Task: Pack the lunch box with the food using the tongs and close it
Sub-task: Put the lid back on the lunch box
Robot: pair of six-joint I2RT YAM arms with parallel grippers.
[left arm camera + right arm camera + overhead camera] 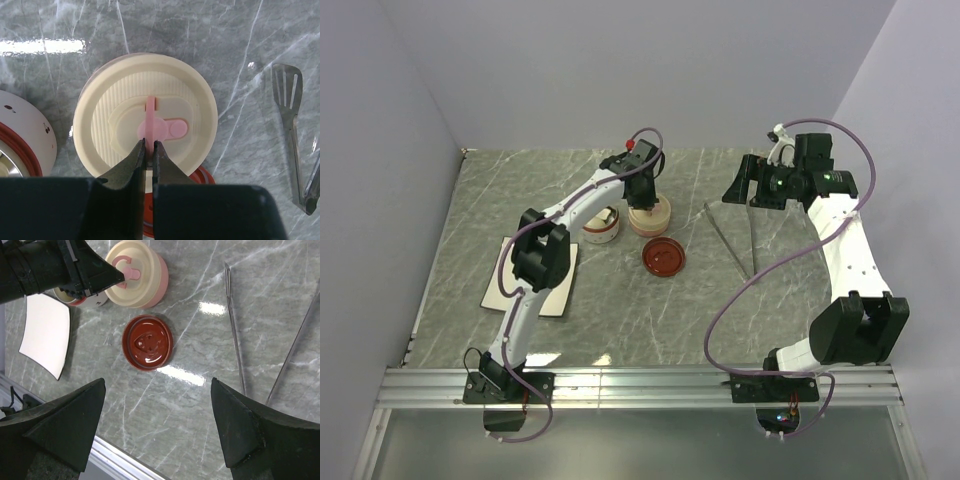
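The lunch box (pixel 650 217) is a round pink container under a ribbed cream lid (pixel 145 107). My left gripper (pixel 149 141) is shut on the lid's upright pink handle (pixel 156 126), directly above the box (pixel 137 272). The tongs (pixel 740 238) lie on the table right of the box as a narrow silver V, with slotted tips (pixel 287 90) and slim arms (pixel 234 325). My right gripper (pixel 742 186) hovers over the tongs' far end, and its jaws (pixel 157 381) stand wide open with nothing between them. The food is out of view.
A white round container with a red rim (pixel 602 227) stands just left of the box (pixel 25 137). A red inner lid (pixel 663 257) lies in front of it (pixel 148 342). A white square plate (pixel 535 285) lies at the front left, partly under my left arm.
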